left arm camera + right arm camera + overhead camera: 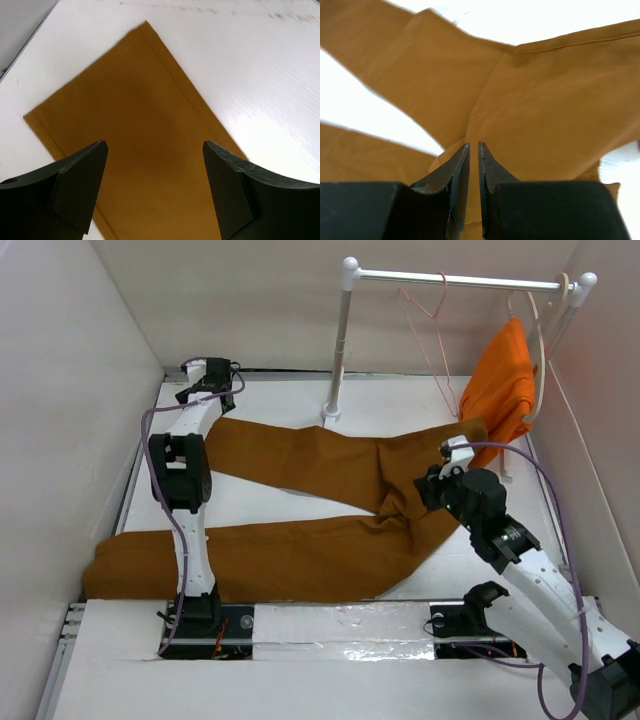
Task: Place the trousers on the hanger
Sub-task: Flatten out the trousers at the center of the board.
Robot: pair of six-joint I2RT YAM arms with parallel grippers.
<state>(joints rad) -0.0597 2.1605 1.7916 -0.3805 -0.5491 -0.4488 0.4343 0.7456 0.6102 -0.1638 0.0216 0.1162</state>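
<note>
Cloth this soft and limp will sag and slide, so the trousers [300, 555], spread flat on the counter [270, 405] below the hanger [438, 345], are best gripped at a bunched fold near the crotch or waistband, I judge. Left pincer [155, 170] hangs spread over a leg hem; right pincer [474, 165] is all but pressed together at the crotch, though whether it has caught cloth I cannot tell.

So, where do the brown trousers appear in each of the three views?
Top external: the trousers lie across the middle of the table, legs pointing left.
Left wrist: one leg end fills the centre, beyond the left gripper.
Right wrist: the fork of the legs fills the frame, above the right gripper.
Shared landmark: the white table under the fabric.
</note>
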